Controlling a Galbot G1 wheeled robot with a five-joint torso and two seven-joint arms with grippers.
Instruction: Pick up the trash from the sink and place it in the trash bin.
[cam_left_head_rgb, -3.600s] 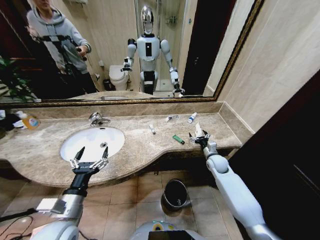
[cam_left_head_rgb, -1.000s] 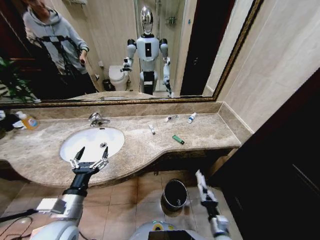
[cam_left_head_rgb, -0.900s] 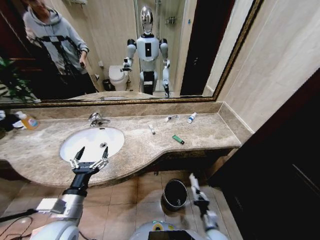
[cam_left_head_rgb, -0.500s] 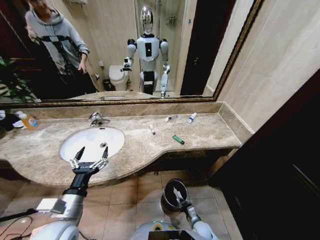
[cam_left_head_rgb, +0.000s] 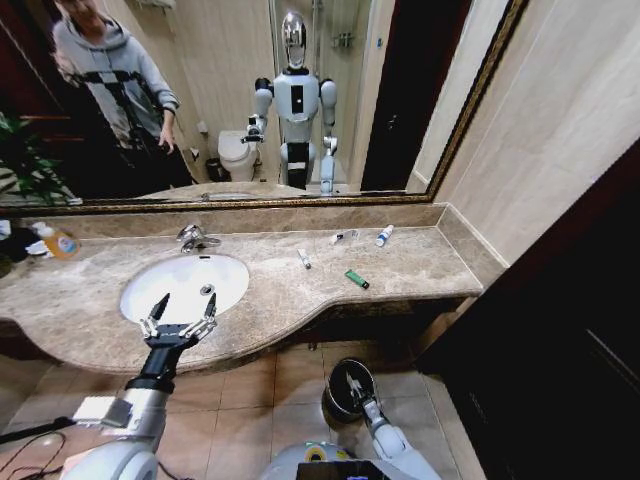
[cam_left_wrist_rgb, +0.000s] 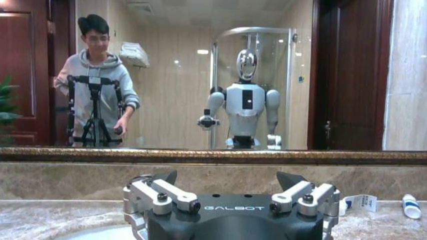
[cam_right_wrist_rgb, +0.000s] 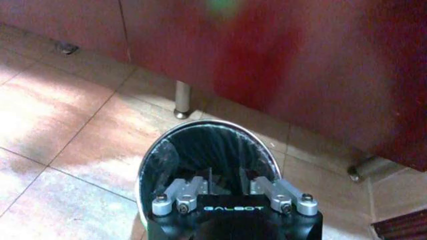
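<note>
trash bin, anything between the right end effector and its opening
Nothing visible. The right end effector hangs directly over the trash bin on the floor, with only the open mouth and its dark liner below. The left end effector waits by the sink.

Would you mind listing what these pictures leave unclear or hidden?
- Right end effector, above the trash bin: in the right wrist view the fingertips blend into the bin's dark inside, so whether it holds anything is unclear; in the head view it is too small.
- Bin contents: too dark.
- Small items near the green tube on the counter: too small to identify.
- Sink: cut off behind the left end effector.
</note>
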